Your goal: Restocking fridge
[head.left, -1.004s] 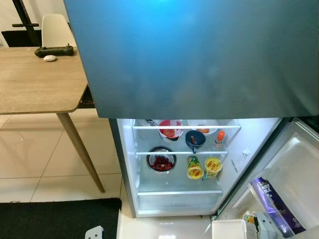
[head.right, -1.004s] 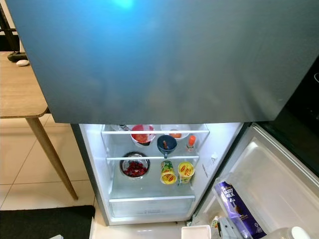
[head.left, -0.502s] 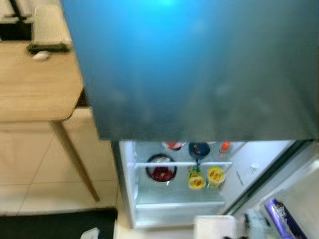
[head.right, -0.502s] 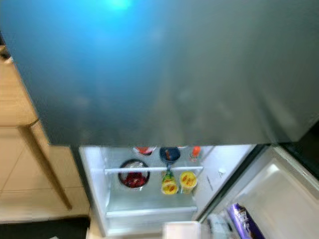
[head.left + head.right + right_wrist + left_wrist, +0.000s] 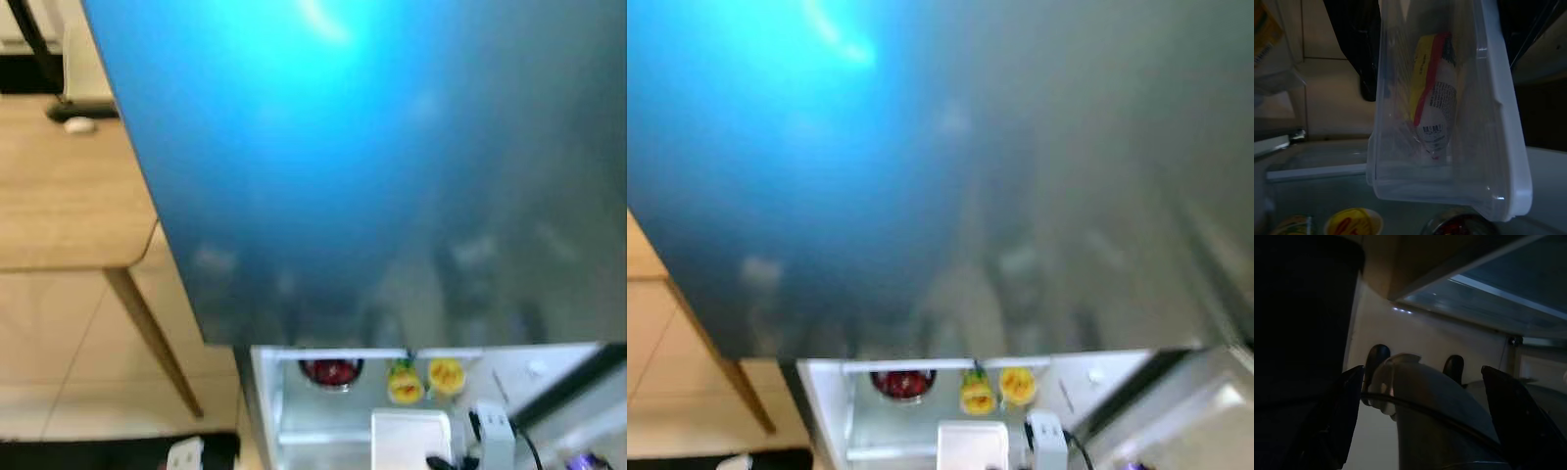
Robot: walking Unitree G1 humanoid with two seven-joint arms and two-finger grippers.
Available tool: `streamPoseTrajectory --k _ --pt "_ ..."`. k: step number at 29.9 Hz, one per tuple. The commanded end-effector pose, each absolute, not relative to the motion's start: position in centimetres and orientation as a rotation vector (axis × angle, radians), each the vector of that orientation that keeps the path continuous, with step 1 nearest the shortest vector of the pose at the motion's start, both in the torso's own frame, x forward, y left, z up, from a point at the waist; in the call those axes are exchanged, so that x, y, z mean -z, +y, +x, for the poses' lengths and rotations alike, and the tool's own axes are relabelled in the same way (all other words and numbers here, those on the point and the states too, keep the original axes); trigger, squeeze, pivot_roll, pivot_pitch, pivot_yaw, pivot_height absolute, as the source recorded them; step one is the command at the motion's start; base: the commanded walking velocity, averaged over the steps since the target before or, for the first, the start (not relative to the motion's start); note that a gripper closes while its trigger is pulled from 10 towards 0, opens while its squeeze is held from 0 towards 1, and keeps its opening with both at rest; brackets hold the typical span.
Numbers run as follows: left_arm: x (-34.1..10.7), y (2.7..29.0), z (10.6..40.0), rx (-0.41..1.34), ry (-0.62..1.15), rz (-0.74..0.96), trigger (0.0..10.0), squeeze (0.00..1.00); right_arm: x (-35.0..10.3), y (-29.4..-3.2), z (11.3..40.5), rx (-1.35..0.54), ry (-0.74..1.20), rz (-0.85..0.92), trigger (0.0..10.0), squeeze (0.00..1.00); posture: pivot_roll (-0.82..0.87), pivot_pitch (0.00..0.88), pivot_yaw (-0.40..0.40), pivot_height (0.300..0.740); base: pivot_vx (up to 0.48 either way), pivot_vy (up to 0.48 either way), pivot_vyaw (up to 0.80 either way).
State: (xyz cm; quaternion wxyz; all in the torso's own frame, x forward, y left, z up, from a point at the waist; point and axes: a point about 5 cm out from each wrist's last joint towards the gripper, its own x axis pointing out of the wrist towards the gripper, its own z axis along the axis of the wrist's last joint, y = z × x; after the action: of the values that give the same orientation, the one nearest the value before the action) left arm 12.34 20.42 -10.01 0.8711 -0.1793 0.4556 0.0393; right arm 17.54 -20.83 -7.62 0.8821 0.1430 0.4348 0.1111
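The fridge's lower compartment point(image 5: 294, 411) stands open and lit, below the shut grey freezer door point(image 5: 392, 176). On its shelf sit a steel bowl of red food point(image 5: 331, 371) and two yellow cups point(image 5: 405, 384). My right gripper point(image 5: 1444, 73) is shut on a clear plastic container with a white lid point(image 5: 1449, 122), which holds a yellow and red packet point(image 5: 1432, 93). One black finger point(image 5: 1369, 73) shows behind the container's wall. In the eye views the container point(image 5: 411, 441) hangs in front of the shelf, low in the opening. My left gripper point(image 5: 1430, 431) hangs idle in the dark, fingers apart.
A wooden table point(image 5: 59, 196) with a slanted leg stands to the left of the fridge. The open fridge door point(image 5: 1205, 411) swings out on the right. A dark mat point(image 5: 98, 455) lies on the tiled floor at lower left. The eye views are blurred.
The whole picture has shifted down and blurred, so the camera has moved. The white-lidded container now shows in front of the lower shelf.
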Motion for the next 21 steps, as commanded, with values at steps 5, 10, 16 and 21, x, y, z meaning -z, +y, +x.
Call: streamPoseTrajectory --k 5,10,16,21 --pt "10.2 19.8 12.0 -0.056 0.964 -0.374 10.0 0.00 7.5 -20.9 17.3 -0.290 0.902 0.349 10.0 0.00 -0.07 0.000 -0.049 0.740 0.000 0.000 0.00" --pt "9.8 19.5 13.0 -0.015 0.917 -0.365 10.0 0.00 6.1 -19.6 19.4 -0.427 0.814 0.453 10.0 0.00 -0.08 0.000 -0.047 0.740 0.000 0.000 0.00" --pt "9.8 19.5 13.0 -0.015 0.917 -0.365 10.0 0.00 6.1 -19.6 19.4 -0.427 0.814 0.453 10.0 0.00 -0.08 0.000 -0.047 0.740 0.000 0.000 0.00" --pt "8.6 18.6 15.7 0.139 0.823 -0.289 10.0 0.00 2.5 -17.3 24.4 -0.592 0.594 0.550 10.0 0.00 -0.08 0.000 -0.050 0.740 0.000 0.000 0.00"
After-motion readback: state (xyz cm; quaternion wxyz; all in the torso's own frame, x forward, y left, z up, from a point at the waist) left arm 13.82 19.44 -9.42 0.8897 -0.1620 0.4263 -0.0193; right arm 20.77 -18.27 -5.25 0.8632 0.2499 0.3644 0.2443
